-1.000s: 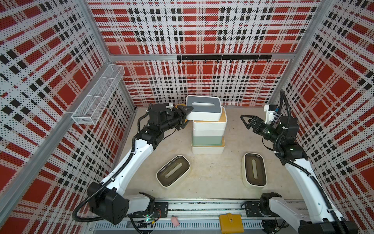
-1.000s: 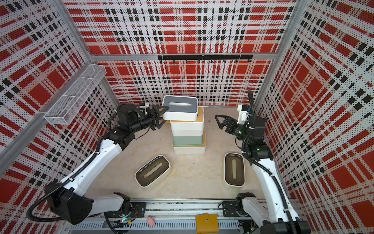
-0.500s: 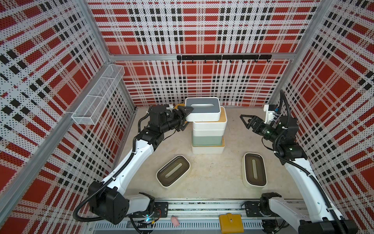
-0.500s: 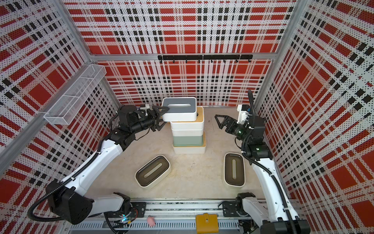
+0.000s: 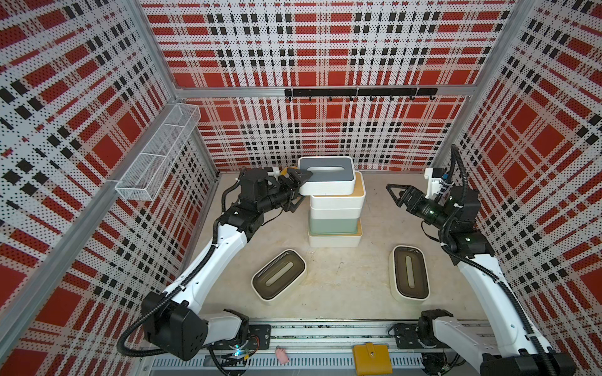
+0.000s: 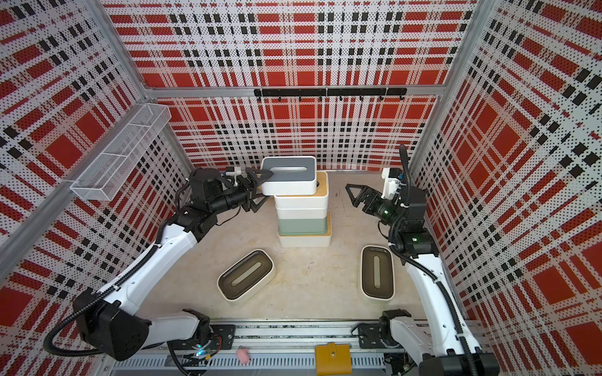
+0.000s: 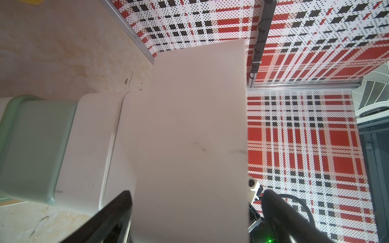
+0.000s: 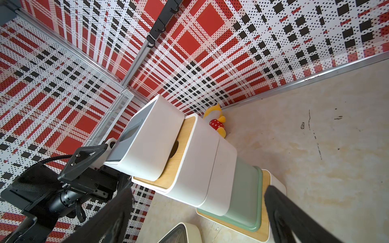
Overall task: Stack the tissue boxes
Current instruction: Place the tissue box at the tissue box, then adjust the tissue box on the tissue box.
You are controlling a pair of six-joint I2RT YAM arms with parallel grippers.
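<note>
Five high, that stack [image 5: 335, 211], left claw [image 5: 302, 191] spread loose around the grey-lidded box [image 5: 325, 175] on top, right claw [image 5: 393, 195] gaping empty, two dark-lidded boxes [image 5: 279, 279] [image 5: 409, 271] left on the surface [image 5: 345, 286].

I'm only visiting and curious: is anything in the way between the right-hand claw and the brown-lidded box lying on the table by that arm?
Nothing visible. The right gripper hangs open in the air beside the stack. The dark-lidded box lies on the table nearer the front, with nothing on it or between them.

Bare floor [image 5: 374, 216] between stack [image 5: 335, 224] and right claw [image 5: 393, 195]
</note>
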